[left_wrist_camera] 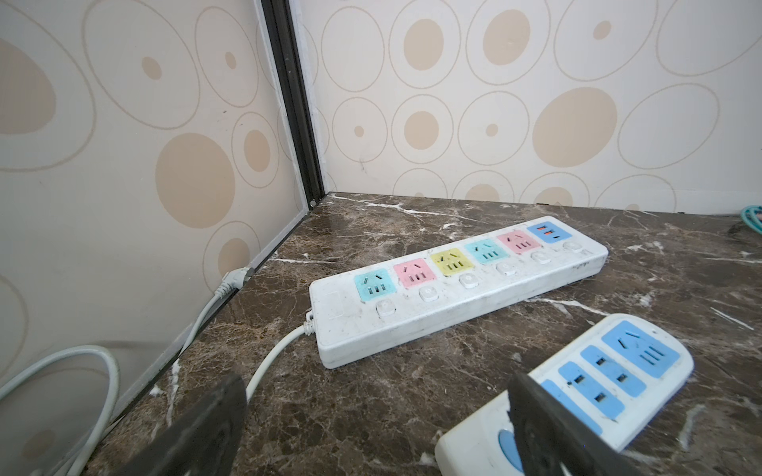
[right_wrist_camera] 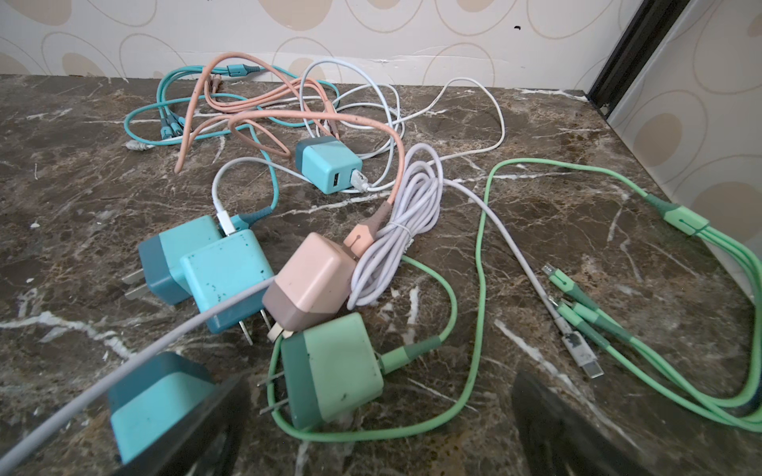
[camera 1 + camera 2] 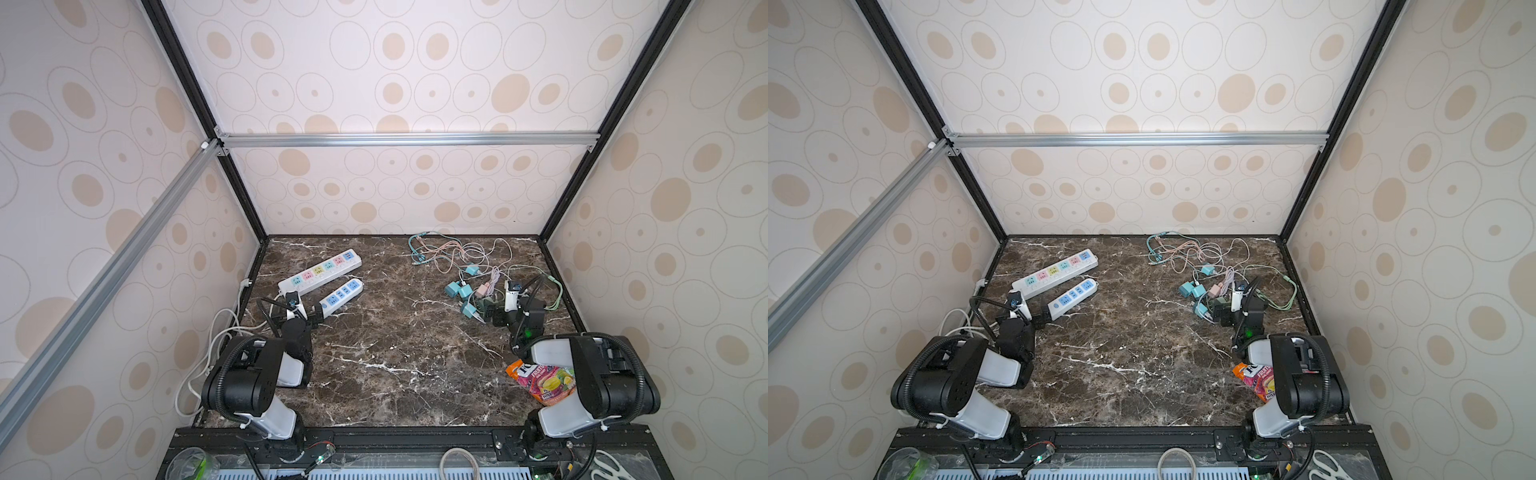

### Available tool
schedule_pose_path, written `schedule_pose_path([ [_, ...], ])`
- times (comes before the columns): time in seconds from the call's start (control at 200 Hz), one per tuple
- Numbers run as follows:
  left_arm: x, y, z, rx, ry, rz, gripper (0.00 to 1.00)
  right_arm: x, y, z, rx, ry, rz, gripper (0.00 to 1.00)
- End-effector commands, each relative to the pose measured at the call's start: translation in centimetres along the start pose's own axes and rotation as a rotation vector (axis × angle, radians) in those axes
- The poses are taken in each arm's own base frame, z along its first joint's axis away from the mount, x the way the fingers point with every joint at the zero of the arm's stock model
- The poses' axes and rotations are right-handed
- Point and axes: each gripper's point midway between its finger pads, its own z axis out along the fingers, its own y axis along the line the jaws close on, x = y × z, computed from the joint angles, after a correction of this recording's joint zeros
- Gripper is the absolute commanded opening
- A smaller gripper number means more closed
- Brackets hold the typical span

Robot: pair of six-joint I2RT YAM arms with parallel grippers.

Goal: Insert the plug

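Basically nothing's done yet: charger plugs (image 2: pixel 226 276) are left heaped toward the worktop's (image 3: pixel 395 353) far right corner, the power strips (image 1: pixel 453 284) by the left edge are left unfilled, and left hand (image 1: pixel 375 391) and right hand (image 2: pixel 377 391) are held open, empty.

Robot lab booth: aluminium frame (image 3: pixel 407 139), wallpapered panels (image 3: pixel 415 62), marble tabletop (image 3: pixel 395 340).

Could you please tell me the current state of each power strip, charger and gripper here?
long power strip: lying flat, every socket empty.
short power strip: lying flat, visible sockets empty.
green charger: on its side, unplugged, cable attached.
pink charger: unplugged, cable attached.
left gripper: open, holding nothing.
right gripper: open, holding nothing.
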Motion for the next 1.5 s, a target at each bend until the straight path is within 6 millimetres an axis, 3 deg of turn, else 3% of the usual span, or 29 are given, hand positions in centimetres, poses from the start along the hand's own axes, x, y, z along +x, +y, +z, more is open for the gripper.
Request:
schedule_pose_path([
  [0.0, -1.1, 0.1, 0.1, -0.009, -0.042, 0.000, 0.98, -0.7, 0.2, 0.1, -0.004, -0.017, 0.000, 1.00],
  [0.34, -1.7, -0.3, -0.1, 0.015, -0.052, 0.011, 0.98, -0.9, 0.2, 0.0, -0.003, -0.027, -0.003, 1.00],
  [0.545, -4.0, -0.2, 0.5, -0.044, -0.016, 0.039, 0.98, -3.5, 0.4, -1.7, -0.018, 0.005, 0.000, 1.00],
  [0.695, -6.5, 0.3, 1.3, -0.128, 0.000, -0.028, 0.98, -5.5, -0.9, -2.8, 0.064, 0.105, 0.200, 1.00],
  [0.835, -8.4, -0.7, 2.3, -0.110, 0.044, -0.146, 0.98, -7.1, 0.5, -3.0, -0.002, 0.126, 0.363, 1.00],
  [1.135, -6.8, -3.5, 7.5, -0.120, 0.349, -0.138, 0.98, -10.6, 3.8, -2.3, -0.206, 0.095, 0.714, 1.00],
  [1.245, -6.4, -4.5, 9.8, -0.108, 0.408, -0.132, 0.98, -11.1, 5.6, -2.5, -0.303, 0.151, 0.717, 1.00],
  [1.496, -4.9, -6.9, 16.6, -0.037, 0.558, -0.141, 0.99, -10.8, 7.0, -3.9, -0.351, 0.192, 0.720, 1.00],
])
